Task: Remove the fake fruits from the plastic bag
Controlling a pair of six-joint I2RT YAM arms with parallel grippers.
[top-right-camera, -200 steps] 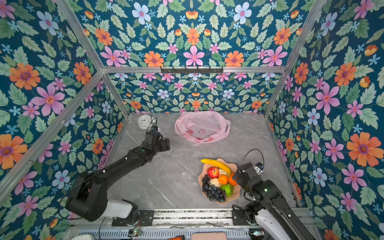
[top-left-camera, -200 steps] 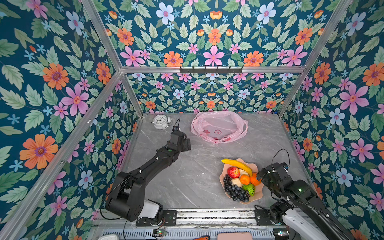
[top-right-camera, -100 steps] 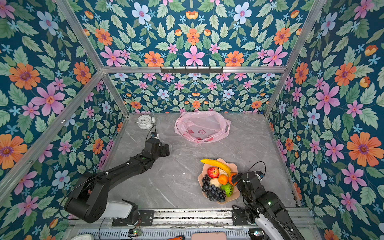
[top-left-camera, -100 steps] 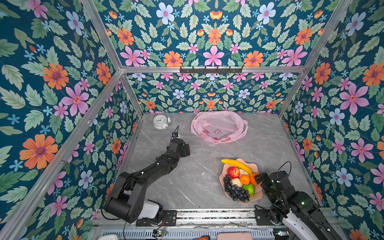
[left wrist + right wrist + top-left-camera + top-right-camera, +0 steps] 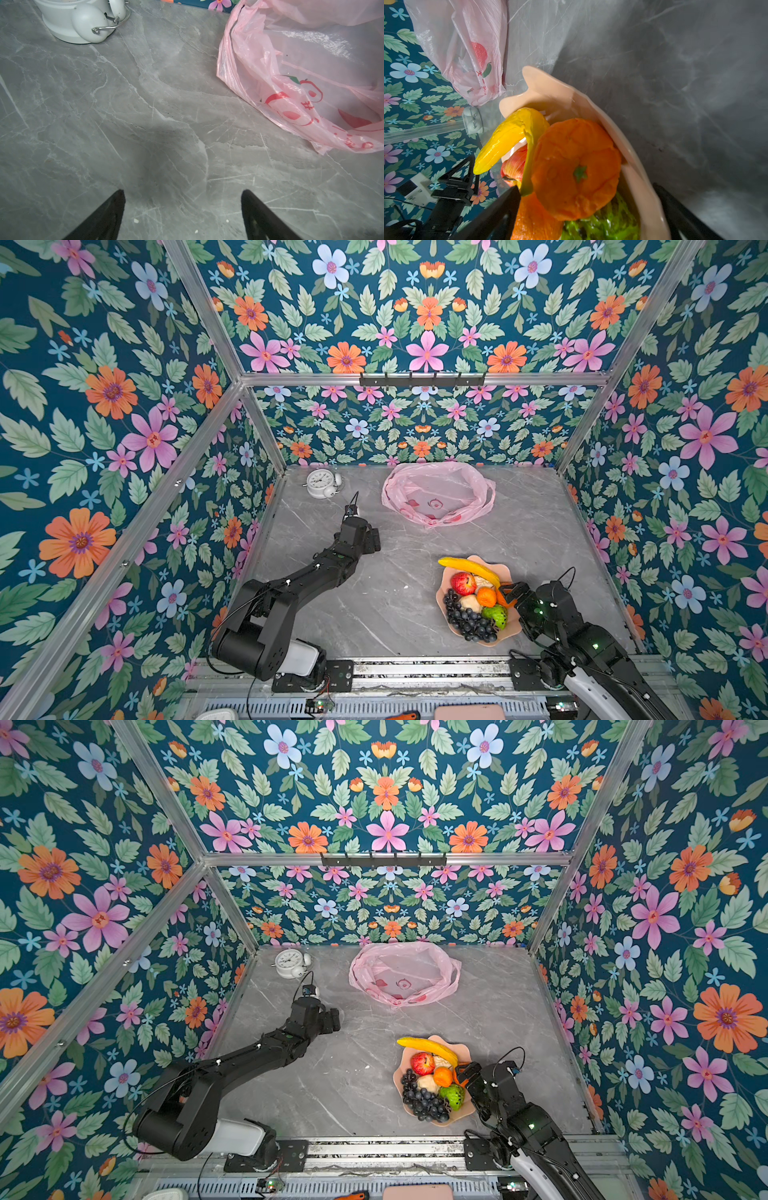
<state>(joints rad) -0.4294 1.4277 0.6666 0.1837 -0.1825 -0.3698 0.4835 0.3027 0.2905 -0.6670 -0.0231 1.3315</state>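
Left wrist view: the left pincer (image 5: 182, 192) is spread wide. Its two dark fingers (image 5: 108, 214) stand well apart with nothing between them and only bare bench (image 5: 145, 124) beneath. The plastic bag (image 5: 301, 83) lies ahead and off to one side, near but not touching. The white clock (image 5: 79, 20) lies ahead on the opposite side.

In both top views the bag lies from this pincer toward the back wall (image 5: 415, 427) and toward the middle of the bench. Its long axis runs across the bench, roughly parallel to that wall, and its mouth gapes upward. Only flat red prints show inside; no fruit is visible there.

The right pincer (image 5: 586, 186) is also spread and grips nothing. An orange (image 5: 575, 166) sits ahead between its fingers, and one fingertip stands just beside the banana (image 5: 500, 145); contact cannot be confirmed. The fake fruits (image 5: 473, 601) are piled in the scalloped bowl (image 5: 503, 569), well apart from the bag.

The left arm is nearer the bag and the right arm nearer the bowl. Judged from this layout, the emptying appears complete. Any further reach into the bag falls to the left arm.
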